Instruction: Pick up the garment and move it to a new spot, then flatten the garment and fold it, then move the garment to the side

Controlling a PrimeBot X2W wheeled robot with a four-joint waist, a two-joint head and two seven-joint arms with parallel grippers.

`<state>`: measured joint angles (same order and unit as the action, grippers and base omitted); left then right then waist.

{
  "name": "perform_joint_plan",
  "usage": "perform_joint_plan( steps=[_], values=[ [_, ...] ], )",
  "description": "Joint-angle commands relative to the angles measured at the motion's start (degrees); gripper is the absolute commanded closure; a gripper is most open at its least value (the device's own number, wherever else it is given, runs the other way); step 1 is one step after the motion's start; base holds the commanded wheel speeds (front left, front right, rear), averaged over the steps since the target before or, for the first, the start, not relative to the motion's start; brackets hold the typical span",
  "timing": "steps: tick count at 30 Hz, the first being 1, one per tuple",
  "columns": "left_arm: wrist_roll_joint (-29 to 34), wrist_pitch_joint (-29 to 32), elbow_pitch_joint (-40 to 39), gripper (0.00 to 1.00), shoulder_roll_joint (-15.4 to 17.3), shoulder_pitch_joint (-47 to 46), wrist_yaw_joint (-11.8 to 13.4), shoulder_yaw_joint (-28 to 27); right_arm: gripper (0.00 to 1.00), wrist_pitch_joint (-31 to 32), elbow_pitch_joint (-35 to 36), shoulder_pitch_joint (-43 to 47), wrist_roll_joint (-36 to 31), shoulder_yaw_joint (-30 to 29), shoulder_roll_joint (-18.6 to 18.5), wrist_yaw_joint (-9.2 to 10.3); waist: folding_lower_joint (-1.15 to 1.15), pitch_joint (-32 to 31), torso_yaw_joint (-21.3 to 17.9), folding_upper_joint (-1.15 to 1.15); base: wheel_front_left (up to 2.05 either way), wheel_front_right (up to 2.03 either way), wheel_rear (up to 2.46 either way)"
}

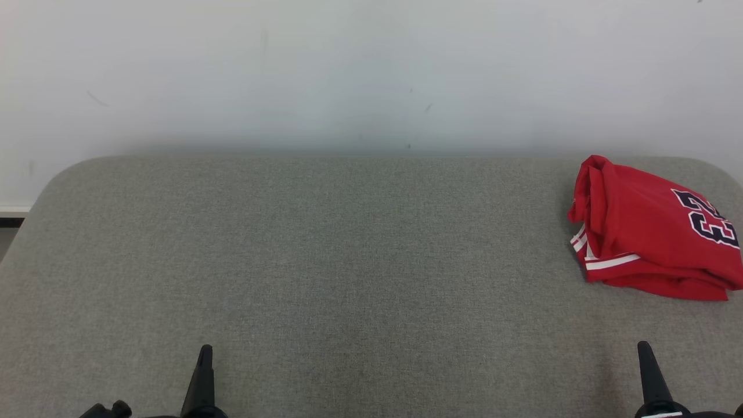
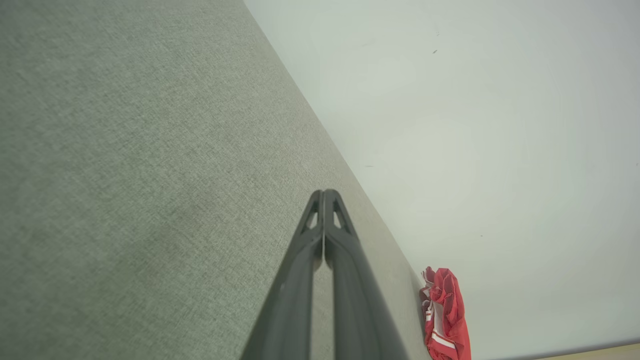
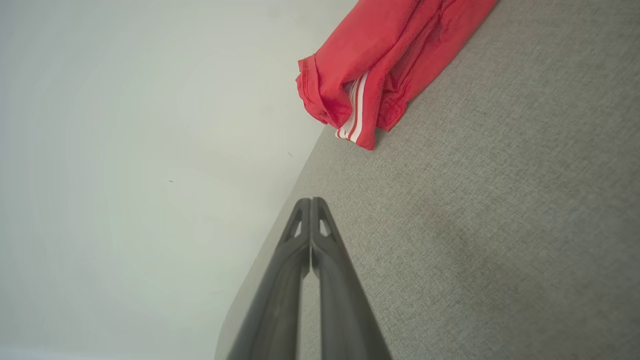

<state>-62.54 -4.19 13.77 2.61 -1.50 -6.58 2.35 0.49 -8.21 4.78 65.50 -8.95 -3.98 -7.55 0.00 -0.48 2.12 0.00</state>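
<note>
The garment (image 1: 650, 232) is a red jersey with white stripes and a dark number, lying folded in a compact bundle at the far right of the grey fabric surface (image 1: 348, 261). It appears small in the left wrist view (image 2: 446, 315) and larger in the right wrist view (image 3: 380, 65). My left gripper (image 1: 204, 351) rests at the lower left, shut, with nothing held (image 2: 324, 192). At the lower right stands my right gripper (image 1: 643, 347), also shut and empty (image 3: 311, 200), well short of the jersey.
A pale wall (image 1: 371, 69) rises straight behind the surface's far edge. The surface has rounded far corners, and a strip of floor shows past its left edge (image 1: 8, 223). Wide bare fabric stretches left of the jersey.
</note>
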Motion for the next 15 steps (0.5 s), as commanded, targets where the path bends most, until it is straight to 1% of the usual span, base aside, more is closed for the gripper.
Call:
perform_joint_plan(
  steps=[1, 3, 15],
  values=[
    [-1.87, 0.32, -0.36, 1.00, 0.26, -1.59, -0.38, 0.19, 1.00, 0.40, 0.75, -0.71, 1.87, -0.47, -0.44, 0.06, 0.00, 0.02, -0.06, 0.00, 0.00, 0.00, 0.00],
    [-3.86, 0.69, -0.31, 1.00, 0.26, -1.87, -0.43, 0.29, 1.00, 0.95, 0.86, -0.86, 3.57, -0.79, -0.46, 0.06, 0.00, 0.04, -0.16, 0.00, 0.00, 0.00, 0.00],
    [-10.23, 1.83, -0.12, 1.00, 0.29, -2.87, -0.52, 0.72, 1.00, 2.77, 1.24, -1.36, 9.74, -1.87, -0.51, 0.07, 0.00, 0.15, -0.54, 0.00, 0.00, 0.00, 0.00]
  ],
)
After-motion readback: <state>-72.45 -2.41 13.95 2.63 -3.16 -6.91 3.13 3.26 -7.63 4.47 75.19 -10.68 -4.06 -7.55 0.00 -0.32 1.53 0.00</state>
